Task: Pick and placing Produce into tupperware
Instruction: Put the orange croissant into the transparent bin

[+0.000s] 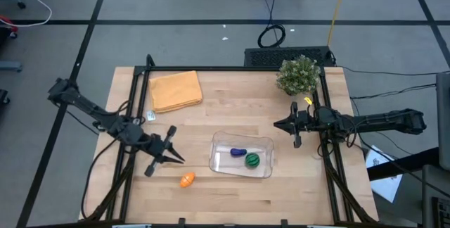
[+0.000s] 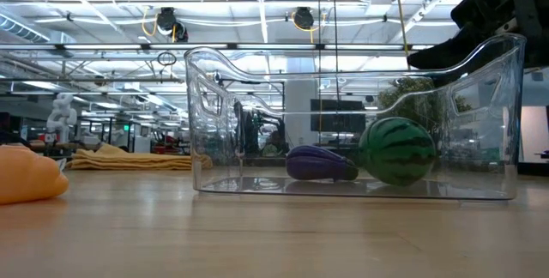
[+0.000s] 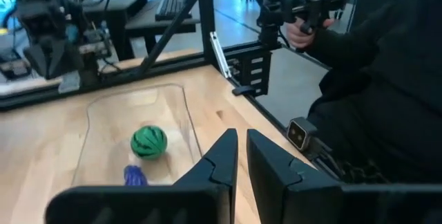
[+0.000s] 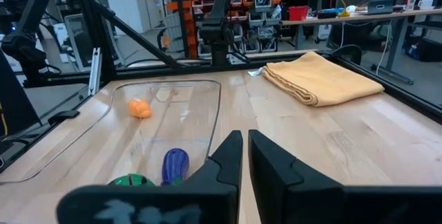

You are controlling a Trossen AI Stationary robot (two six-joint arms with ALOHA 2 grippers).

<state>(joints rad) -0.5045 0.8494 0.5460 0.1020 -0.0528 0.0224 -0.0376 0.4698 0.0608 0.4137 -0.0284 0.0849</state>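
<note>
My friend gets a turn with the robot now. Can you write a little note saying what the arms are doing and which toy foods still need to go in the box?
Left gripper: shut, empty, over the table left of the tupperware, near the orange piece.
Right gripper: shut, empty, waiting at the table's right side below the plant.
Done: the purple piece and the green striped piece lie inside the tupperware.
Left: the orange piece is on the bare table, outside the tupperware to its lower left in the high view. It probably suits the left arm, which is closer.
The folded cloth is not part of the job.
</note>
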